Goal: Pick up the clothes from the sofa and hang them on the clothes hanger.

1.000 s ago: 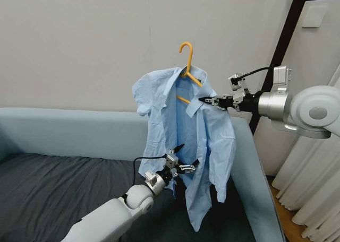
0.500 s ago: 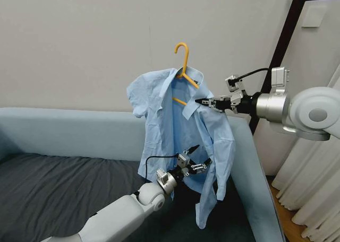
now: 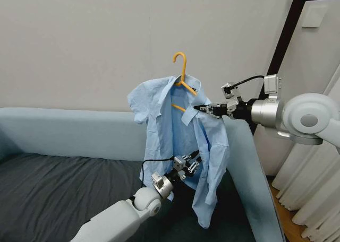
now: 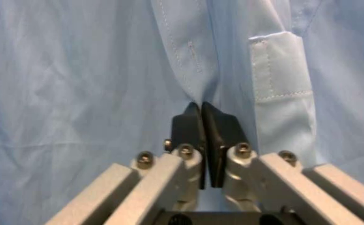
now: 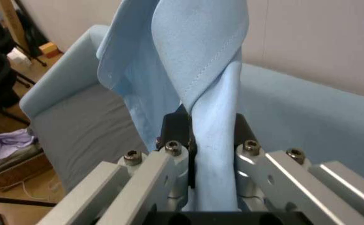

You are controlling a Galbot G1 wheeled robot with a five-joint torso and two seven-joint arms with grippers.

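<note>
Now both grippers have the blue shirt (image 3: 172, 130) up over the sofa (image 3: 58, 186).
I see dark seat cushions below, a bare pale wall (image 3: 79, 45) behind, and a dark post (image 3: 284, 45) and curtain (image 3: 319, 199) at the right. The shirt hangs on the orange hanger (image 3: 182, 75). My right gripper (image 3: 204, 109) is clamped on a collar fold. My left gripper (image 3: 190, 165) pinches the front edge lower down, where its fingers stood spread a moment ago. The hanger sits slightly lower than before.

The shirt (image 3: 164, 120) is plain light blue, the hanger (image 3: 184, 69) orange-yellow; the sofa (image 3: 64, 130) is pale blue with a dark grey seat (image 3: 53, 189), the wall (image 3: 79, 40) off-white, the pole (image 3: 289, 29) black
</note>
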